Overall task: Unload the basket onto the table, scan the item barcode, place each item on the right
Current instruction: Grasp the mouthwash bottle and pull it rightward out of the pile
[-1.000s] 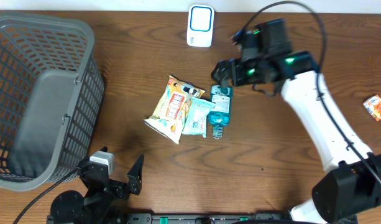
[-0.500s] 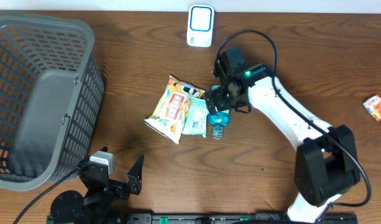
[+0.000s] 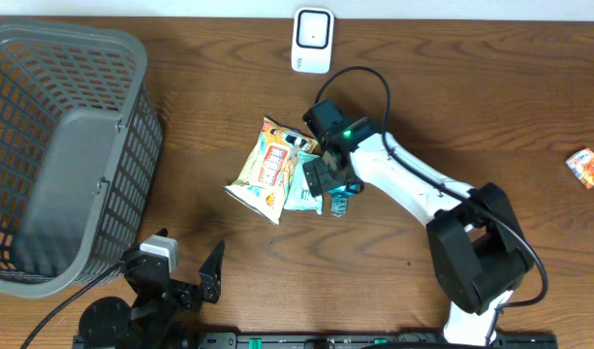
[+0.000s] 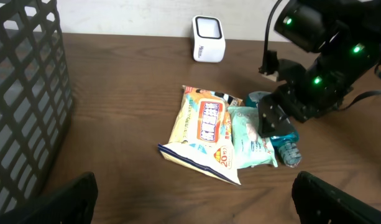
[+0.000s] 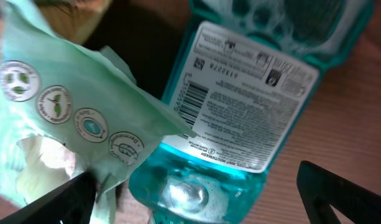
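My right gripper (image 3: 323,179) covers most of the teal bottle (image 3: 340,205) from overhead; up close its label (image 5: 240,106) print is too blurred to read, and the green pouch (image 5: 72,106) runs off-frame left

From where I sit, the widest open lane is the bare table (image 3: 277,262) to the right of the right arm. On the left, the basket (image 3: 141,68) walls off that whole side.

The middle is crowded. The snack bag, green pouch (image 3: 301,189) and blue bottle (image 3: 340,202) lie pressed together, with the pouch's edge overlapping the bottle. The right arm (image 3: 403,179) stretches over them — the right gripper (image 3: 324,177) is spread wide just above the bottle.

Behind the cluster an open strip runs up to the white scanner (image 3: 313,41) at the far edge. Right of the arm the wood is free out to a small orange packet (image 3: 586,167).
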